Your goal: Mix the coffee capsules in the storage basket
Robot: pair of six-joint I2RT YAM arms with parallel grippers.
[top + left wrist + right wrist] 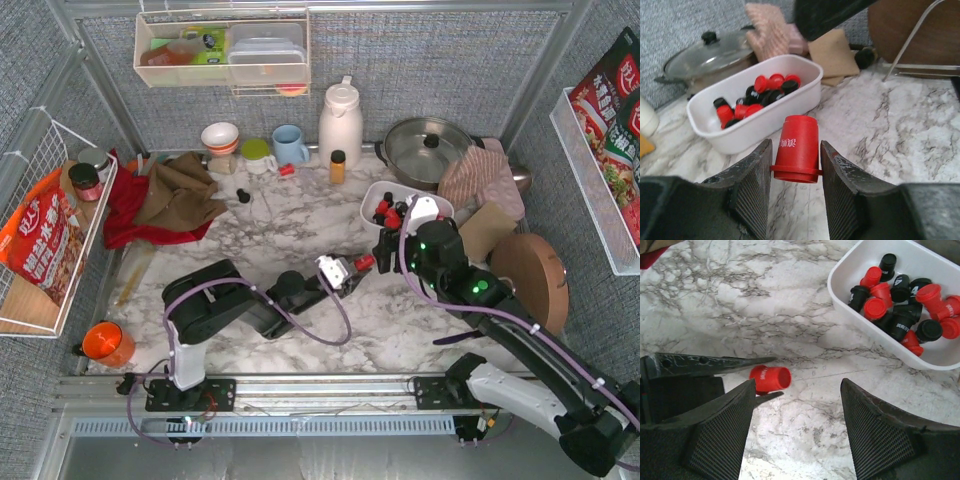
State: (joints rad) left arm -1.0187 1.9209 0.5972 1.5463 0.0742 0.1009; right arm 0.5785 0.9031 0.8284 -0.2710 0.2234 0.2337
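The white storage basket [372, 196] stands right of centre and holds several red and black coffee capsules [388, 212]. My left gripper [352, 266] is shut on one red capsule [797, 148], gripped by its rim well above the marble, short of the basket's near wall [790, 107]. My right gripper [800, 410] is open and empty, hovering over the table beside the basket [840, 295]. That view also shows the held red capsule [770, 378] and the capsules in the basket [900, 305]. In the top view the right gripper [388, 252] is mostly hidden under its own arm.
Behind the basket are a lidded pot [428, 148], folded cloths [485, 175], an amber bottle [337, 166], a white thermos [340, 122] and a blue mug [290, 145]. A round wooden board [530, 280] lies to the right. A loose red capsule [286, 170] and a black one [243, 196] lie at the back.
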